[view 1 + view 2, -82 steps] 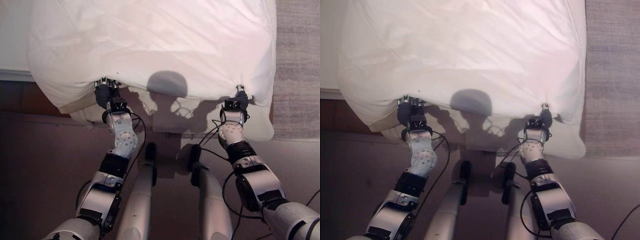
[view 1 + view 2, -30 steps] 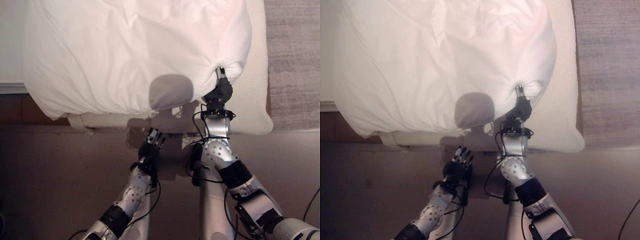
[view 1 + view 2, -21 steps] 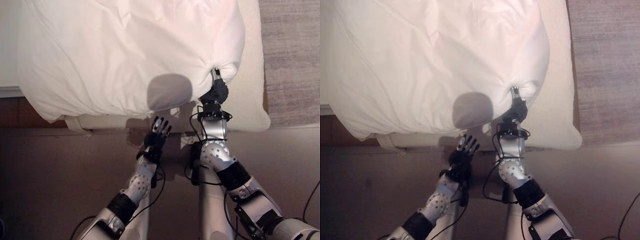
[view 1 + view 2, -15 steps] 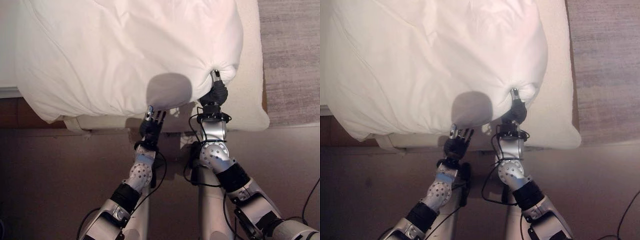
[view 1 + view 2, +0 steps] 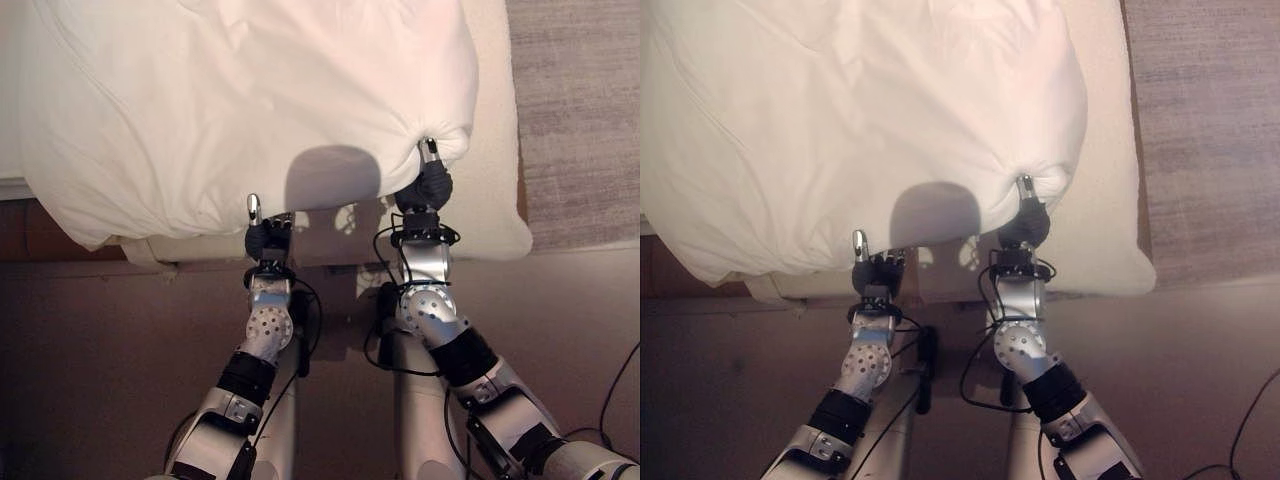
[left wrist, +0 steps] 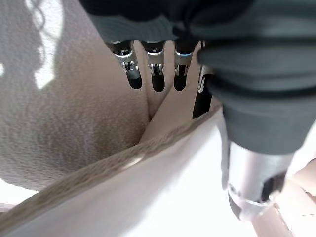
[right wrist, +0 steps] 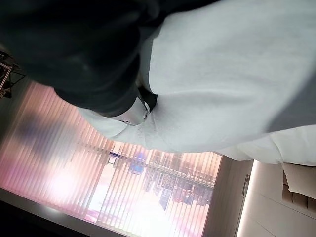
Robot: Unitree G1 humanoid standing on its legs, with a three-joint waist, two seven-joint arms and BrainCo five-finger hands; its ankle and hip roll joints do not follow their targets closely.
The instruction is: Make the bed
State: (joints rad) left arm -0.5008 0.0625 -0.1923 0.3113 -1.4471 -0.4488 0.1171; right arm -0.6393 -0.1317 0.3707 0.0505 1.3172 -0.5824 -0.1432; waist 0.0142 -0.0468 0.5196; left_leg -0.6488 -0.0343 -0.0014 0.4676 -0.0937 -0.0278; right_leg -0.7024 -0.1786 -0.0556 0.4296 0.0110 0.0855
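Observation:
A puffy white duvet (image 5: 230, 100) covers most of the bed, and its near edge hangs over the bedside. My right hand (image 5: 432, 187) is shut on a bunched fold of that edge near its right corner. The cloth (image 7: 237, 74) presses against that hand in the right wrist view. My left hand (image 5: 267, 240) is at the near edge further left, with its thumb sticking up in front of the duvet. In the left wrist view its straight fingers (image 6: 157, 74) reach under the white edge (image 6: 163, 197) toward the bed's side, thumb (image 6: 252, 192) on the other side of the cloth.
A cream mattress cover (image 5: 490, 210) lies bare to the right of the duvet. A grey rug (image 5: 580, 100) lies beyond the bed's right side. Dark floor (image 5: 100, 350) runs along the near side. A window with vertical blinds (image 7: 123, 187) appears in the right wrist view.
My left hand has moved from beside the bed base to the duvet's near edge and slid its fingers under it. The right hand has kept its hold on the fold.

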